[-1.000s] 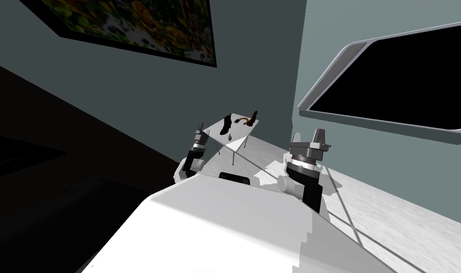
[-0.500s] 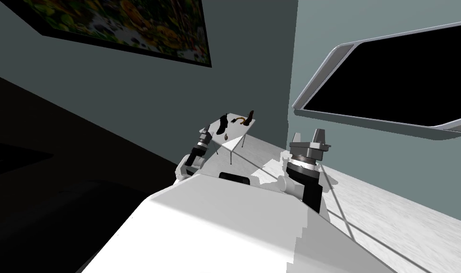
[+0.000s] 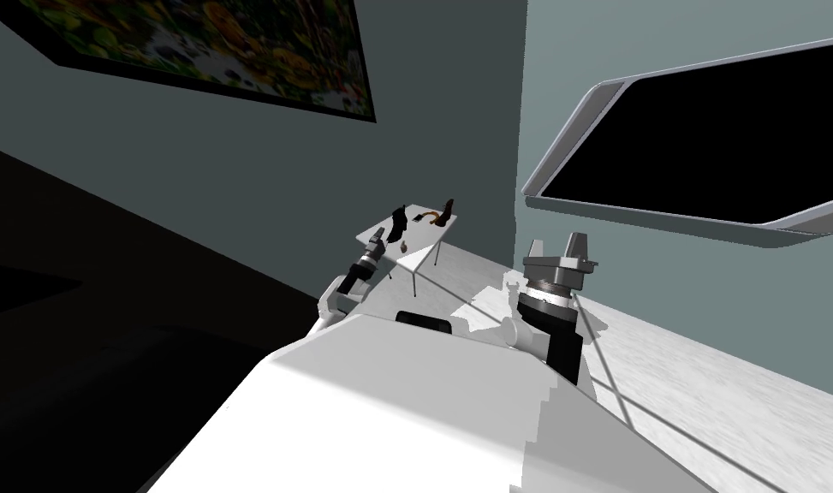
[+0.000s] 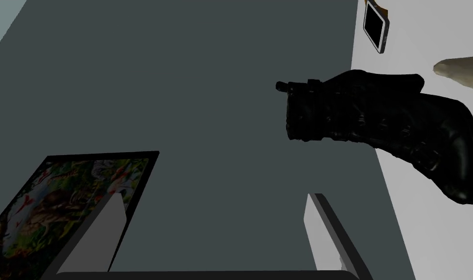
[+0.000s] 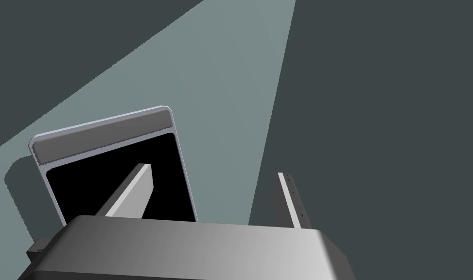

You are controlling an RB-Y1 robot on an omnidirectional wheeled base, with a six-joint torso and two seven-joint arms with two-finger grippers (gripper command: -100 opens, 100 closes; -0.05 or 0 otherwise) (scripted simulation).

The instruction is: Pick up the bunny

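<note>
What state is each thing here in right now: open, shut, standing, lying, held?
left tool, open, empty.
right tool, open, empty, raised.
bunny, on the table, not held.
black boot, standing upright on the table.
phone, lying flat on the table.

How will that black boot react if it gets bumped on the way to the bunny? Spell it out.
The black boot stands tall on a short sole, so a push high on its shaft would probably tip it. It looks bulky beside the small bunny, so it is likely the heavier of the two.
</note>
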